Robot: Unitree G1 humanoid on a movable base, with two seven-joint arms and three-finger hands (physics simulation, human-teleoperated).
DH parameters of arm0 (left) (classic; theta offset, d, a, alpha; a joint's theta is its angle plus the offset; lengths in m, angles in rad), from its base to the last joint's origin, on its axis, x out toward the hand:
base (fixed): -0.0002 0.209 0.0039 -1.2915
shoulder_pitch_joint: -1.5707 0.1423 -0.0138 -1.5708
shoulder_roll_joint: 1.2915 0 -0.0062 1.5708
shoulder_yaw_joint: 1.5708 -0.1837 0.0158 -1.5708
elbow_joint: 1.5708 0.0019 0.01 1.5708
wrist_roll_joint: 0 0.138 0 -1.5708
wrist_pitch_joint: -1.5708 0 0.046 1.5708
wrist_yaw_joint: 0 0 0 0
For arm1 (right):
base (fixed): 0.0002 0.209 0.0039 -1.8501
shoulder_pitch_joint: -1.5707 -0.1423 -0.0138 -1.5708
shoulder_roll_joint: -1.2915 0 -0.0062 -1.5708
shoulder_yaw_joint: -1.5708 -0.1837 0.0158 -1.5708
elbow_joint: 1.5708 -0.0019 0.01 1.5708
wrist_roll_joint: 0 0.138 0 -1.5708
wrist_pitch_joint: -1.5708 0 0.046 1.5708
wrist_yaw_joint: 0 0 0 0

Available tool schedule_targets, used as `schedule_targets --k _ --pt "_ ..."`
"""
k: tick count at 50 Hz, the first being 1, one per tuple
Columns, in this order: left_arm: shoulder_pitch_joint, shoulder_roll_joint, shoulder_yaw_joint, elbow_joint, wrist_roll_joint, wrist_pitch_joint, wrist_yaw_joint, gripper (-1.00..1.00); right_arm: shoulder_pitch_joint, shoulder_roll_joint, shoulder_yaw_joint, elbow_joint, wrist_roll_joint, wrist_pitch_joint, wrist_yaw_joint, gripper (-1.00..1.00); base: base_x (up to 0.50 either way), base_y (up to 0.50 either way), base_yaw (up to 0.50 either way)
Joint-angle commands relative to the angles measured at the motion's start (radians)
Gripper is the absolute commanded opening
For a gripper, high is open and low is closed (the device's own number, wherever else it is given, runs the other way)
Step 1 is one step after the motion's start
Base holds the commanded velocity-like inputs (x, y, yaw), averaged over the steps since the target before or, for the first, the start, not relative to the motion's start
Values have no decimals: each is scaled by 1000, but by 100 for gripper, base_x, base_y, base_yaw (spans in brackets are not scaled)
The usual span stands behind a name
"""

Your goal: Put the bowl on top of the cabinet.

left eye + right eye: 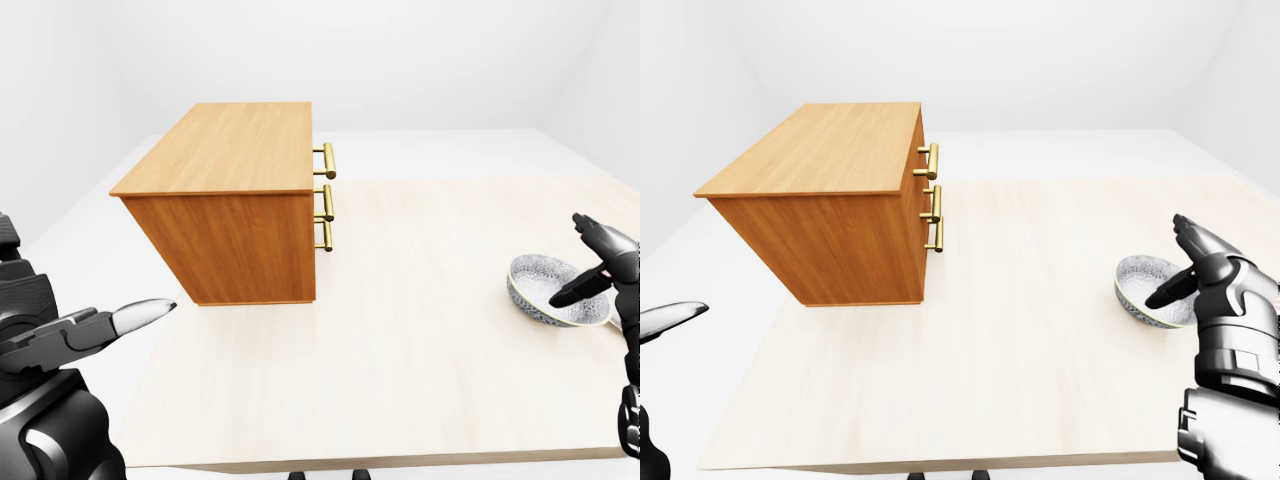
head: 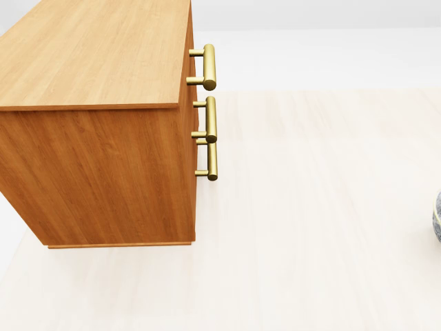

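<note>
A blue-and-white patterned bowl (image 1: 1143, 288) sits upright on the pale table, at the right of both eye views. In the head view only its rim (image 2: 438, 217) shows, at the right edge. My right hand (image 1: 1177, 266) is open at the bowl's right side. One finger reaches over the rim and another is raised above it, and neither closes on the bowl. The wooden cabinet (image 1: 232, 200) stands at the table's left with its flat top bare. My left hand (image 1: 132, 316) hovers open at the lower left, below the cabinet and apart from it.
Three brass handles (image 2: 209, 114) stick out of the cabinet's right face toward the table's middle. The light wood table (image 1: 400, 350) stretches between cabinet and bowl. Its near edge runs along the bottom of the eye views. White floor and walls surround it.
</note>
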Motion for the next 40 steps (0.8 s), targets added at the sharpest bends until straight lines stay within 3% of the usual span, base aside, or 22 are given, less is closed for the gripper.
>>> schedule_targets --k 1,40 --pt "-2 1 1 -2 -1 0 0 100 -49 14 50 230 17 0 -40 100 0 0 0" --pt "-4 1 -4 0 4 0 2 100 25 66 82 333 134 0 -60 100 0 0 0"
